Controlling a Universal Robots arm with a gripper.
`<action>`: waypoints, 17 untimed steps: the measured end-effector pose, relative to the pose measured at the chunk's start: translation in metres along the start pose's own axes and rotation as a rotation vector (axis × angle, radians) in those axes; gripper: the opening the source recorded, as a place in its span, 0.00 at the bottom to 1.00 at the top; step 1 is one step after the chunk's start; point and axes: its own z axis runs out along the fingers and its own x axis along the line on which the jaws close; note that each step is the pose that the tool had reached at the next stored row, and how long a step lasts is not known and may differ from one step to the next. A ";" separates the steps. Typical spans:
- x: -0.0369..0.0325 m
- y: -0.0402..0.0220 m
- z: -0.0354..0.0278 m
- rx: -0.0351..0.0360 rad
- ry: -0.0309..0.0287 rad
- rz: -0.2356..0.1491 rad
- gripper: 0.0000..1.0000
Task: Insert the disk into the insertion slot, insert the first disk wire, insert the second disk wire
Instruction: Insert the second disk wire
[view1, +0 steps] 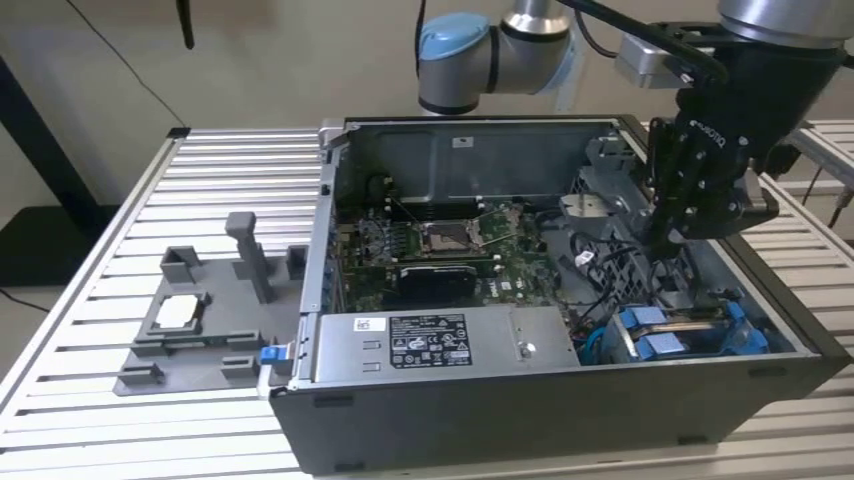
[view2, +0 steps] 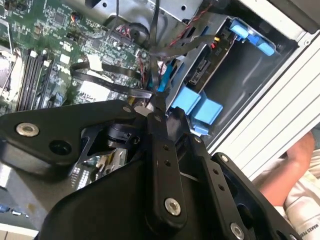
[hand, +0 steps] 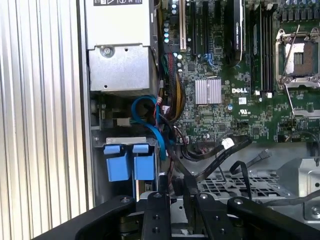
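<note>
Inside the insertion slot (hand: 120, 141), the disk (view2: 202, 67), pushed in, with its connector end turned toward the inside of the computer case (view1: 534, 410). At the slot, 2 bright blue carrier tabs (hand: 118, 167), side by side. In the exterior view, slot and disk at the near corner of the case, on the exterior view's right.

Just beside the blue tabs, the gripper (view1: 663, 238), reaching down into the case. Fingers (view2: 167, 135) part open at a thin black wire (view2: 154, 35), with a small gap left between them. Nearest part of the wire near the disk's connector end; contact between the 2 not clear.

Around the gripper, a loose bundle of black cables (hand: 220, 150). Between the slot and the power-supply box (hand: 120, 50), a curled blue cable (hand: 145, 107). Power-supply box along the near edge of the case, just beside the slot. Further in, the green motherboard (view1: 441, 240) with a silver heat sink (hand: 207, 91) and an open CPU socket (hand: 300, 55).

Under the case, a slatted aluminium table (view1: 200, 170). On the table, toward the edge on the exterior view's left, a grey fixture plate (view1: 200, 345) with upright posts, well apart from the gripper. Beyond the case wall, in the second wrist view, a person's arm (view2: 295, 160).
</note>
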 end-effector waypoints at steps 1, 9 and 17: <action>-0.0002 0.0011 0.0001 0.0133 -0.0005 0.001 0.27; -0.0011 0.0173 0.0020 0.1425 0.0085 0.005 0.27; -0.0025 0.0223 0.0061 0.1868 0.0230 -0.056 0.27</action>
